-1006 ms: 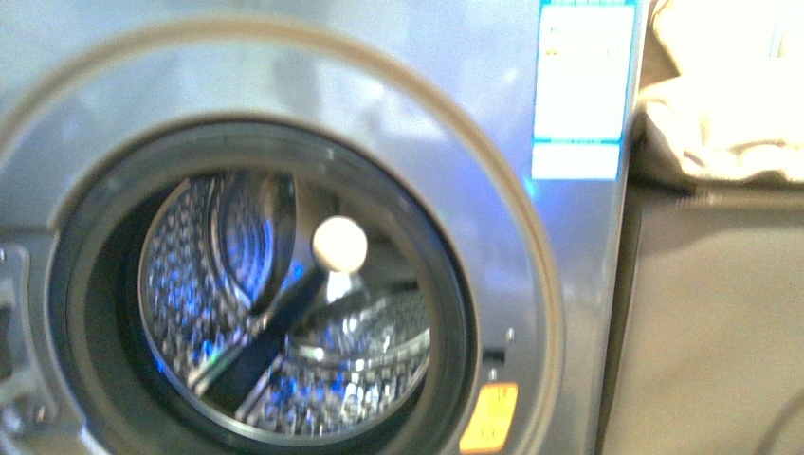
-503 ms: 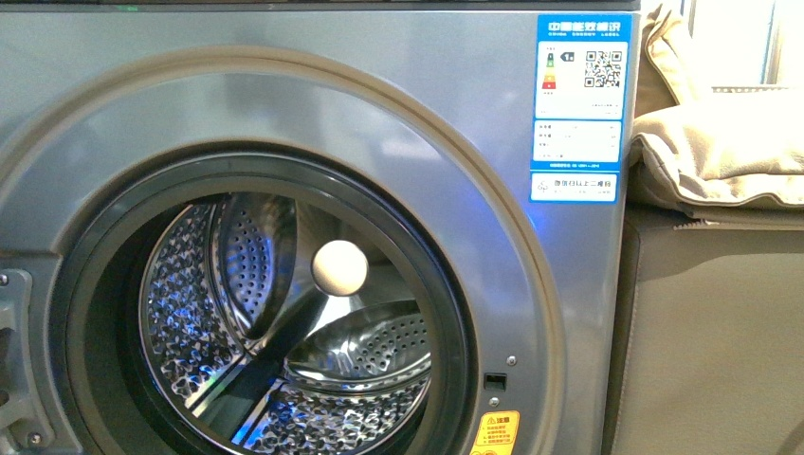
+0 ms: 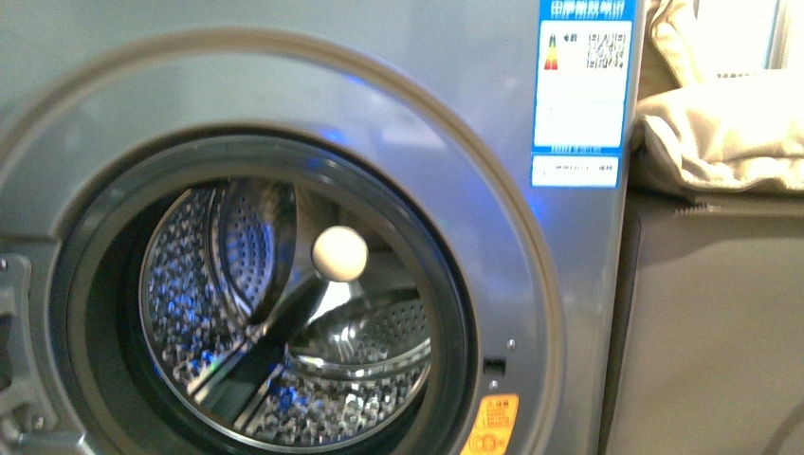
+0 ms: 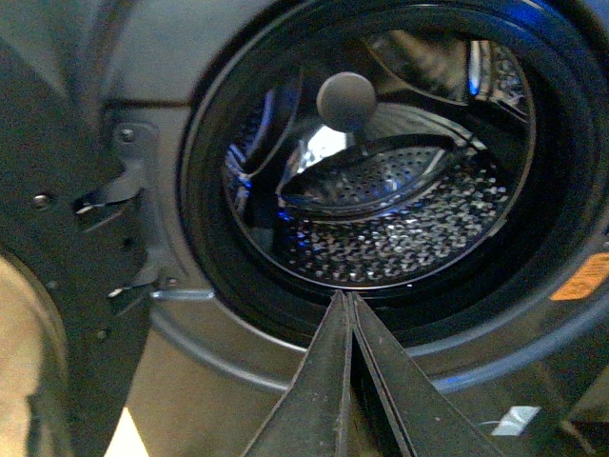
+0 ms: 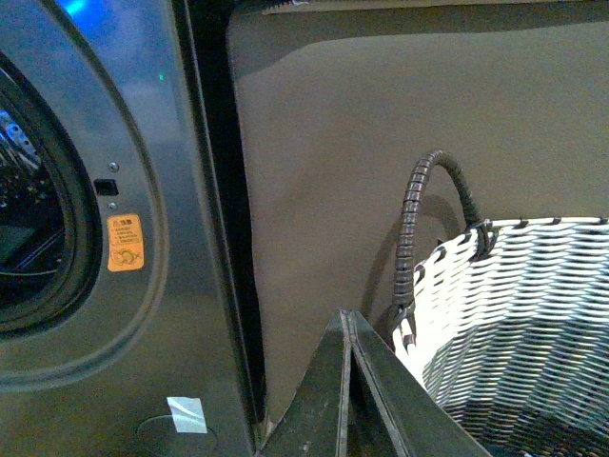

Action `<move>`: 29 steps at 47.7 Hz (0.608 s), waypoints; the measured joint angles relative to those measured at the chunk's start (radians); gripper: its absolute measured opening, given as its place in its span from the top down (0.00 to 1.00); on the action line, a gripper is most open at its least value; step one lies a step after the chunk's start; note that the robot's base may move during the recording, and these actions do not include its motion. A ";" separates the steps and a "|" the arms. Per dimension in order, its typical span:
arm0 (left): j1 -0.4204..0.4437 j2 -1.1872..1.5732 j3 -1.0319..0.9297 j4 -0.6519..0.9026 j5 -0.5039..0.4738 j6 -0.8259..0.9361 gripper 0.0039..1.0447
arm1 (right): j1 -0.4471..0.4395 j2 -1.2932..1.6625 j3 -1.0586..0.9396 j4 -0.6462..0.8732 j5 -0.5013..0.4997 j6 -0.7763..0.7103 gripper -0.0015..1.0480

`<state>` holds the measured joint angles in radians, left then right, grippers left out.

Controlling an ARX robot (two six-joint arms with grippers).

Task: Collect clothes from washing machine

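Front view: washing machine (image 3: 408, 142) fills the frame, porthole open, perforated drum (image 3: 284, 322) in plain sight. Pale round knob (image 3: 339, 254) sits mid-opening at the end of a drum paddle. Energy label (image 3: 581, 90) top right of the front panel, orange warning sticker (image 3: 493, 425) at the lower right of the porthole. Beige cushion (image 3: 725, 133) right of the machine on a grey-brown cabinet. Neither arm shows. No navy clothes visible in the drum from here.

Left wrist view: left hand (image 4: 348, 303) has its fingers pressed together, holding nothing, tips aimed at the lower lip of the door seal (image 4: 285, 305). Drum floor is bare steel as far as visible; door hinge (image 4: 124, 219) off to one side. Still no clothes.

Right wrist view: right hand (image 5: 348, 319) likewise closed and empty, sitting between the machine's side and a woven white basket (image 5: 533, 314) with a dark braided handle. Basket interior mostly out of frame, so can't tell if clothes are in it.

Judgement: either the drum is already emptied, or clothes lie hidden low at the front. Next: open the left hand, reach in past the seal, check the drum bottom.
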<state>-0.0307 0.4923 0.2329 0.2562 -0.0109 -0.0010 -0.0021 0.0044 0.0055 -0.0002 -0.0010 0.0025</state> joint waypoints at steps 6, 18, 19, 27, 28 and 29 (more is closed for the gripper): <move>0.029 -0.055 -0.063 0.006 0.008 0.000 0.97 | 0.000 0.000 0.000 0.000 0.000 0.000 0.98; 0.029 -0.146 -0.134 -0.007 0.011 0.000 0.97 | 0.000 0.000 0.000 0.000 0.000 0.000 0.98; 0.029 -0.156 -0.141 -0.011 0.011 0.000 0.97 | 0.000 0.000 0.000 0.000 0.000 0.000 0.98; 0.029 -0.209 -0.168 -0.036 0.011 0.000 0.97 | 0.000 0.000 0.000 0.000 0.000 0.000 0.98; 0.029 -0.211 -0.169 -0.038 0.011 0.000 0.97 | 0.000 0.000 0.000 0.000 0.000 0.000 0.98; 0.029 -0.217 -0.172 -0.041 0.011 0.000 0.97 | 0.000 0.000 0.000 0.000 0.000 0.000 0.98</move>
<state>-0.0017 0.2756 0.0612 0.2153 0.0002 -0.0013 -0.0021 0.0044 0.0055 -0.0002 -0.0010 0.0025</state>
